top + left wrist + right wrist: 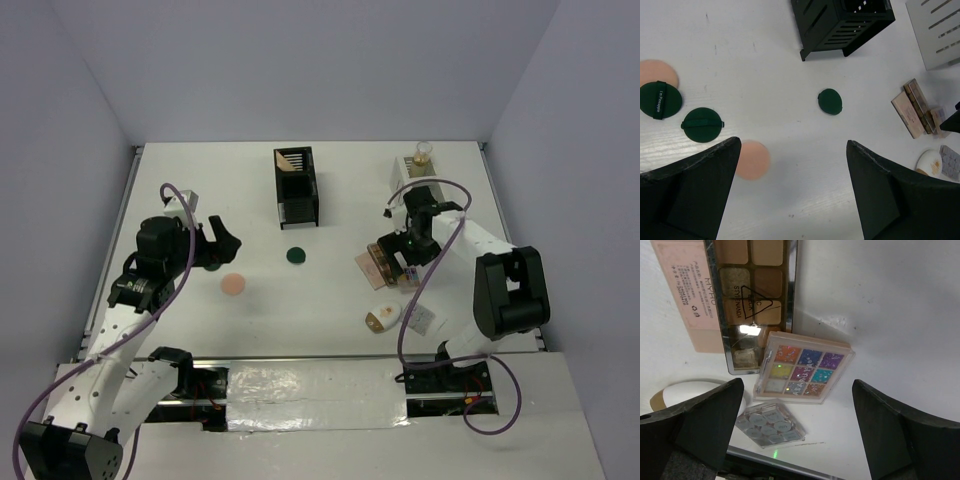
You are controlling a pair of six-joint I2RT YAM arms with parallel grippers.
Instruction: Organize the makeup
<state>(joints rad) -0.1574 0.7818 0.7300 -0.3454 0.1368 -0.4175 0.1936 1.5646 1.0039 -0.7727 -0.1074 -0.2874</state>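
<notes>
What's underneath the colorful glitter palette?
The glitter palette overlaps the lower end of the long brown palette; the rest seems to lie on the white table. Anything else beneath is hidden.

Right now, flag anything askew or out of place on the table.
The glitter palette lies crooked, overlapping the end of the long neutral palette. Green puffs and a peach puff lie scattered loose at the left side.
</notes>
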